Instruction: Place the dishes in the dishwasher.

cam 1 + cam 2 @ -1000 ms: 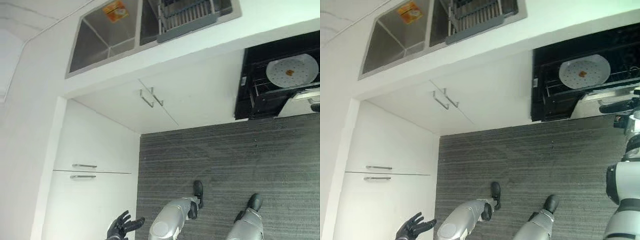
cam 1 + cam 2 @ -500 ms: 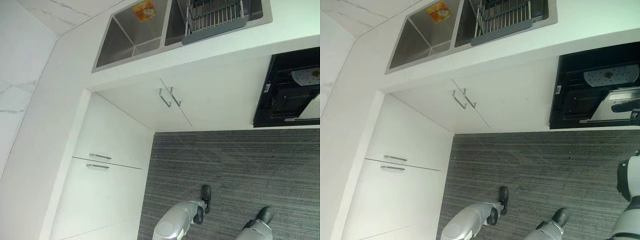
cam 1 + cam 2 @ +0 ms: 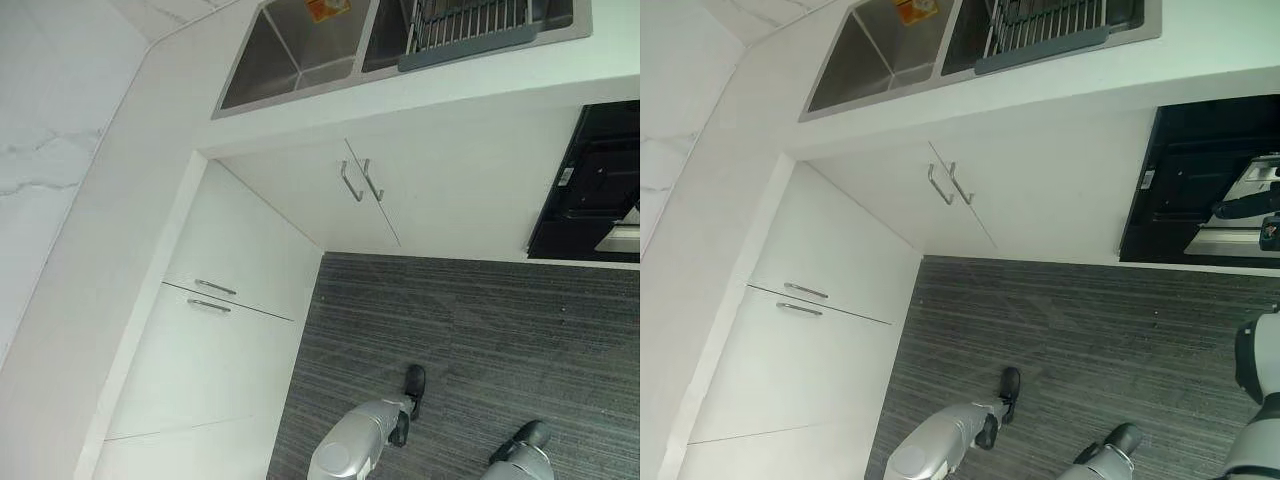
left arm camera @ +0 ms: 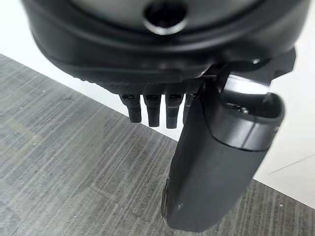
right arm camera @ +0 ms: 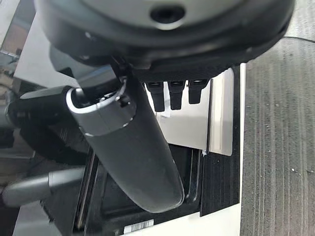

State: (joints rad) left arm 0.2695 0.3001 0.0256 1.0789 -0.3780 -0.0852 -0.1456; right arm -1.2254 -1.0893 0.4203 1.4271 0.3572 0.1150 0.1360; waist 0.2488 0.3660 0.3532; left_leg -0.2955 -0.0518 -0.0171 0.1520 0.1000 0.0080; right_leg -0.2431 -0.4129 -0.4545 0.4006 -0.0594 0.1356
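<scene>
Head views look down on a white counter [image 3: 120, 250] with a double sink [image 3: 890, 50] and a dish rack [image 3: 1040, 30] sitting in its right basin. No dishes visible in rack or sink from here. Dishwasher [image 3: 1200, 190] open at right, dark inside; contents hard to make out.

Left hand [image 4: 216, 162] hanging over grey carpet [image 3: 480, 340], fingers straight, holding nothing. Right hand [image 5: 133, 152] at the dishwasher opening, above the lowered door [image 5: 197, 123], fingers relaxed, also empty.

Probably between loads or near the end; cannot tell how many dishes remain. Next likely step: fetch another from the counter side, if any.
</scene>
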